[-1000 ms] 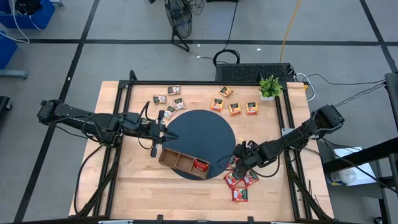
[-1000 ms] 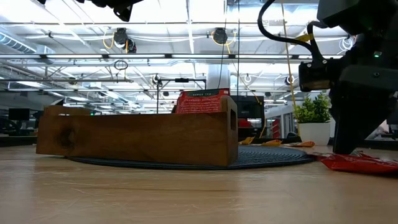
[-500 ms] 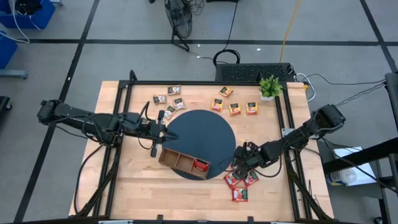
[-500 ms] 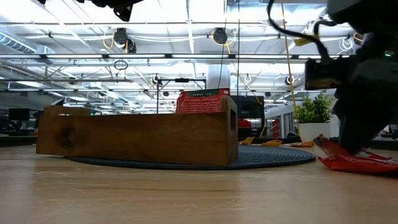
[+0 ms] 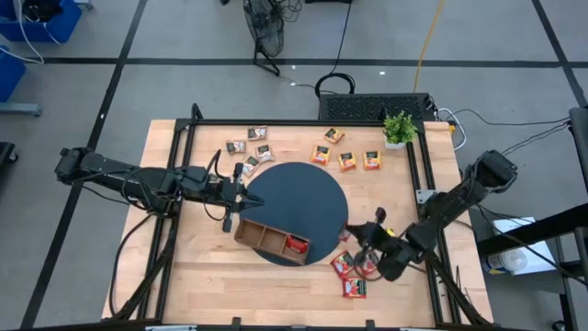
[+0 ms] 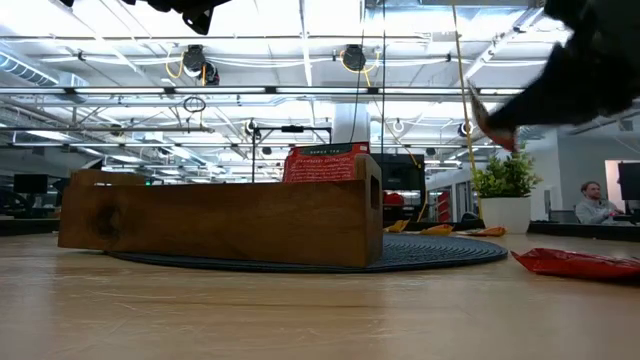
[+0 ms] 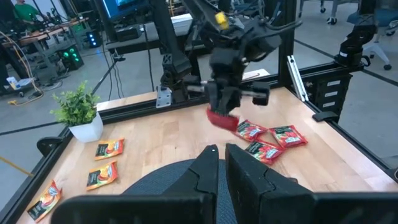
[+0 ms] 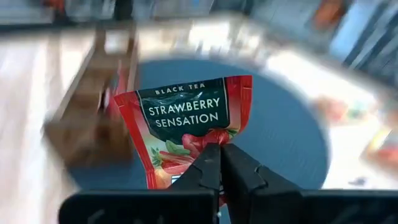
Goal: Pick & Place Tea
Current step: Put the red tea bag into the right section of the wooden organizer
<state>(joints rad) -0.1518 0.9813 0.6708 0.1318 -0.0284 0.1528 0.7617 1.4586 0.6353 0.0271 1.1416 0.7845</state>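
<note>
A grey floor (image 5: 184, 83) crossed by dark lines is spreading out around the wooden surface (image 5: 207, 267), with cables trailing over it toward a stand (image 5: 265, 37) at the far side. Blue bins (image 5: 23, 37) are sitting in one corner. Level across the surface, long ceiling lights (image 6: 250, 45) are glowing among white trusses, and a seated person (image 6: 595, 203) is showing far off. Monitors (image 7: 115, 9) and desks are lining the room beyond.
</note>
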